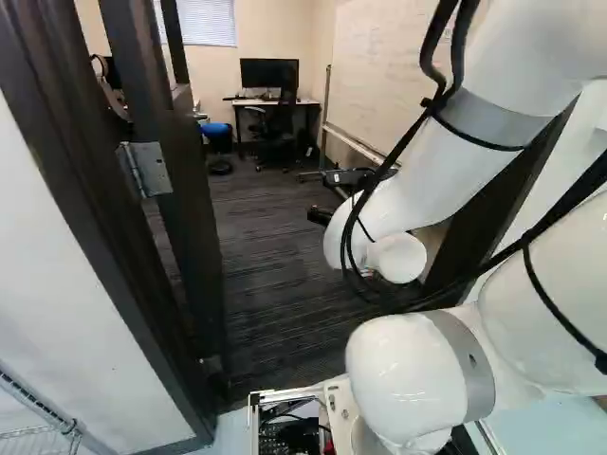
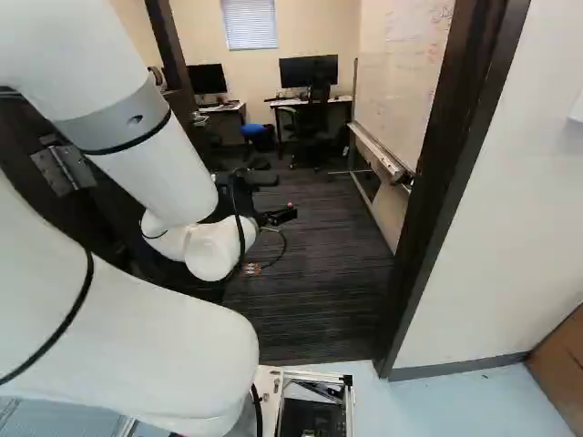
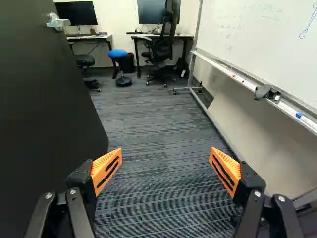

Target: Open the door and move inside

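The door (image 1: 194,227) is standing open at the left of the left base view, its hinge (image 1: 147,169) showing towards the upper left. The white arm (image 1: 417,180) is reaching through the doorway, right of the middle there. The gripper (image 2: 284,197) is hovering around the middle of the right base view, its fingers spreading wide with nothing between them. In the wrist view, the door is standing beside one finger, its handle (image 3: 58,22) showing farther ahead. A whiteboard (image 2: 396,91) is standing at the upper right of the right base view.

The whiteboard (image 3: 262,34) stands right of the door (image 3: 42,114), a desk (image 3: 142,35) behind.
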`<state>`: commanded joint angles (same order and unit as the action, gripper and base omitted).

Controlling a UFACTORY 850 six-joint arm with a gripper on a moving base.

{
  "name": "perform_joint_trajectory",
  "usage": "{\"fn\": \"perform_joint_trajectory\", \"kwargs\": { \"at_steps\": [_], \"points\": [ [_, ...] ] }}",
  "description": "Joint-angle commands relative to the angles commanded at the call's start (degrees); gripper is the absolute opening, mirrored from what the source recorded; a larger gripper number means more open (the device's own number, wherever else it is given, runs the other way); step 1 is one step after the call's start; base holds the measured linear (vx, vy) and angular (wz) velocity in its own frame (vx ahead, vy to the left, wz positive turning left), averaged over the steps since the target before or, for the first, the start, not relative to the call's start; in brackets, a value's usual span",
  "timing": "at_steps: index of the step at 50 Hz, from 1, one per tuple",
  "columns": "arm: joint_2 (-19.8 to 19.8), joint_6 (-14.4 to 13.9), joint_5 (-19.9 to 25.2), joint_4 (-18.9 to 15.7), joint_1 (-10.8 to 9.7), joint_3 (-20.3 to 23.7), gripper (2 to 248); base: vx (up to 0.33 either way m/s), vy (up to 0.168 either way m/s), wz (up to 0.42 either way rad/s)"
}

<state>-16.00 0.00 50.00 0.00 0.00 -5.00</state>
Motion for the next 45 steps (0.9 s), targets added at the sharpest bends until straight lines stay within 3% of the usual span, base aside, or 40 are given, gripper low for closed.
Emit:
{"fn": "perform_joint_trajectory", "kwargs": {
  "at_steps": [14,36,45],
  "points": [
    [0.0,0.0,0.0,0.0,0.0,0.0,247,0.166,-0.068,0.025],
    [0.0,0.0,0.0,0.0,0.0,0.0,247,0.187,0.012,0.331],
    [0.0,0.0,0.0,0.0,0.0,0.0,247,0.185,-0.016,0.098]
  ]
}}
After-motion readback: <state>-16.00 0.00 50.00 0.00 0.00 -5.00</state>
